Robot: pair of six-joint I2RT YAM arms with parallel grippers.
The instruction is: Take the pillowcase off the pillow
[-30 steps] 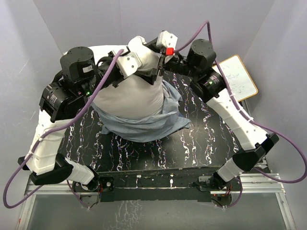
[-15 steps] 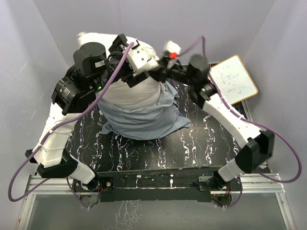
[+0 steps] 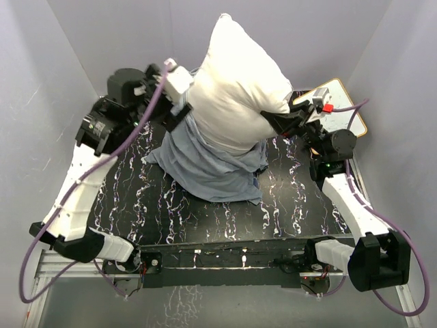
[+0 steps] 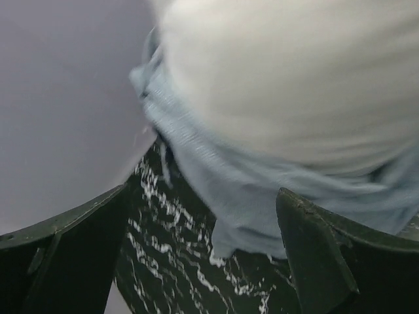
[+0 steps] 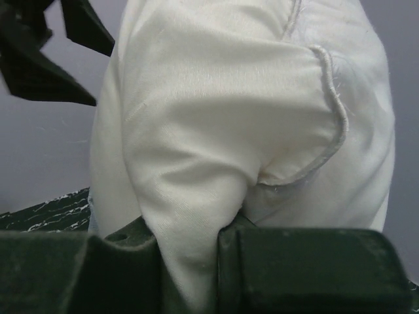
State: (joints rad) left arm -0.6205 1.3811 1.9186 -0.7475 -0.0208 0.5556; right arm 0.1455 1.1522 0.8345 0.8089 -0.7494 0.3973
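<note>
Ok so, peeling stage. My right gripper is clamped tight on a fold along the side of the big plump white pillow, which hangs up in the air over the middle of the desk's far edge. The fabric pillowcase is grey-blue. It's bunched round the pillow's lower end, with the rest pooled on the black marbled desk, in the far half near the middle.

My left gripper is at the pillow's left side with its fingers spread wide, holding nothing. The grey-blue cloth hangs just beyond them. That view is blurry, so I can't say whether the fingers touch it.

My take on doing this bit well:
- Close the left fingers on the cloth only, at the bunched edge. If I catch pillow too, both arms just fight each other.
- Hold the right pinch firm and high, and let the weight of the cloth help.
- Drag the cloth down and toward the near left corner, away from the pillow. Go steady, because the pinched fold could slip out.

Head count: one pillow, one pillowcase, two grippers, and one white framed board at the far right corner.
</note>
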